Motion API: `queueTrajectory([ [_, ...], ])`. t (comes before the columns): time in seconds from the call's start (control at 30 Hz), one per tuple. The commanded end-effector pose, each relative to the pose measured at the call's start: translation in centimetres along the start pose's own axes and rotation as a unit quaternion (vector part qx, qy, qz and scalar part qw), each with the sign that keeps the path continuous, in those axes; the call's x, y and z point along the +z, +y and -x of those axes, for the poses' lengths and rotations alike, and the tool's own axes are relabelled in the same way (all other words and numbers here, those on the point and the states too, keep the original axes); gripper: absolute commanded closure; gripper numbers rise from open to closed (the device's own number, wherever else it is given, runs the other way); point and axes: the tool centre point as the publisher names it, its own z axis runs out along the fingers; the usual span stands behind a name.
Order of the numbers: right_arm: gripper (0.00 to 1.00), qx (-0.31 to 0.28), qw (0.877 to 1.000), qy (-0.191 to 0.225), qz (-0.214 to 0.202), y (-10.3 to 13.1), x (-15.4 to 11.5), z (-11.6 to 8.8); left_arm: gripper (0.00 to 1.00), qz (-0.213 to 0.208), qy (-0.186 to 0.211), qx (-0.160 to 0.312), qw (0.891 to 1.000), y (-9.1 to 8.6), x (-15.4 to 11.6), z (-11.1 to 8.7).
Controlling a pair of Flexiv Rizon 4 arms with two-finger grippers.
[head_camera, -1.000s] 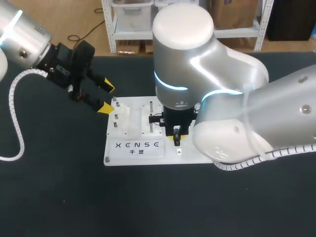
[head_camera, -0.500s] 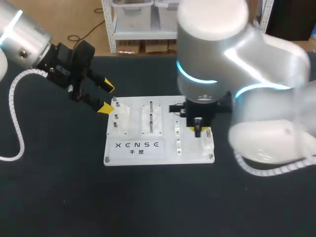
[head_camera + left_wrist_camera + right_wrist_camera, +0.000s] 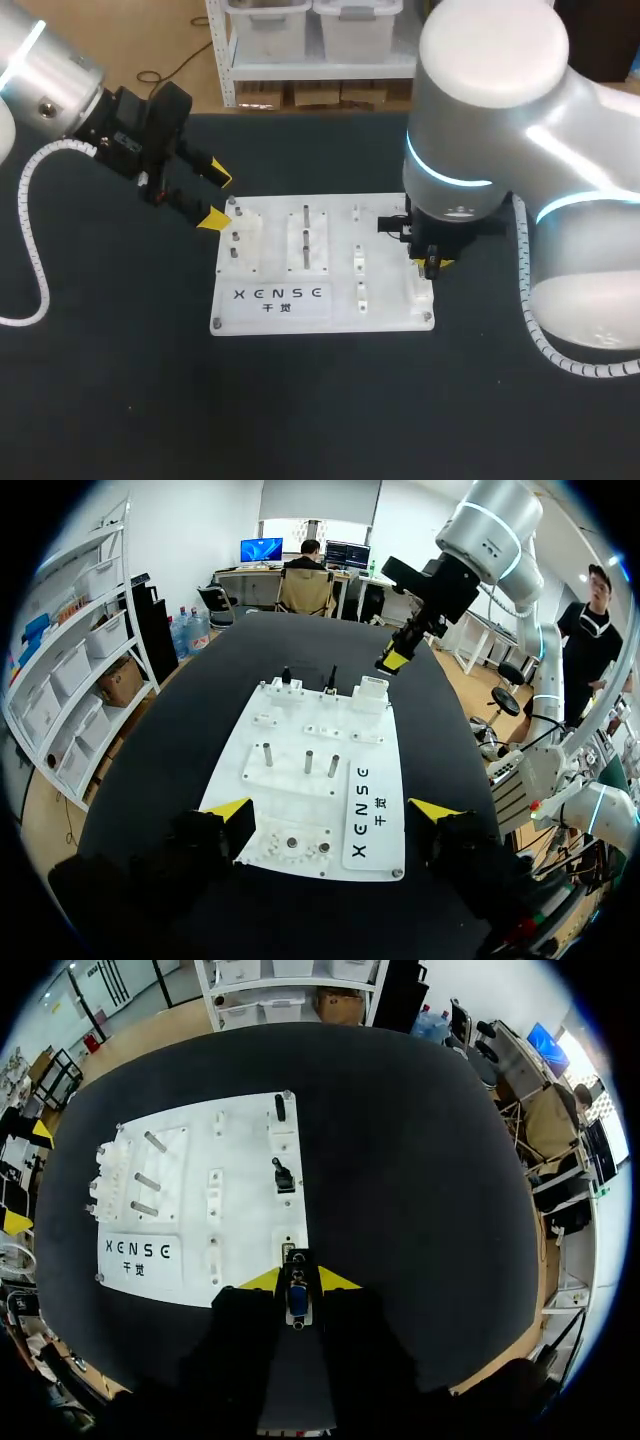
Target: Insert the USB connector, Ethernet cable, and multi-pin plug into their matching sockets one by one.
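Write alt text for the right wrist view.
The right gripper grips a multi-pin plug between its yellow tips, over the closest edge of a white socket board lying on a black table.

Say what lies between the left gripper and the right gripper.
The white board, with three upright metal pins on it; the left wrist view shows this.

Bright, even light: glare on the right arm (image 3: 520,110), only faint shadows on the table (image 3: 120,400).

One white board (image 3: 390,302), three upright metal pegs (image 3: 306,762), two black seated plugs (image 3: 283,1175), one multi-pin plug (image 3: 298,1298)
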Motion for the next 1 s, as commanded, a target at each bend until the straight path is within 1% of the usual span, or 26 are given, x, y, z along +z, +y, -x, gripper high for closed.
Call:
queueTrajectory([
  [0.03, 1.0, -0.003, 1.0, -0.006, 0.005, 0.07, 0.75, 0.2, 0.0, 0.001, -0.001, 0.001, 1.0, -0.07, 0.01, -0.08],
  [0.3, 1.0, -0.009, 1.0, -0.005, 0.003, 0.28, 1.55, 0.59, 0.0, 0.001, -0.001, 0.001, 1.0, -0.07, 0.01, -0.08],
  [0.57, 1.0, -0.012, 1.0, -0.004, 0.007, 0.64, 1.49, 0.92, 0.0, 0.001, -0.001, 0.001, 1.0, -0.07, 0.01, -0.08],
  [1.0, 1.0, -0.02, 1.0, -0.003, 0.005, 0.58, 1.32, 0.52, 0.0, 0.001, -0.001, 0.001, 1.0, -0.07, 0.01, -0.08],
])
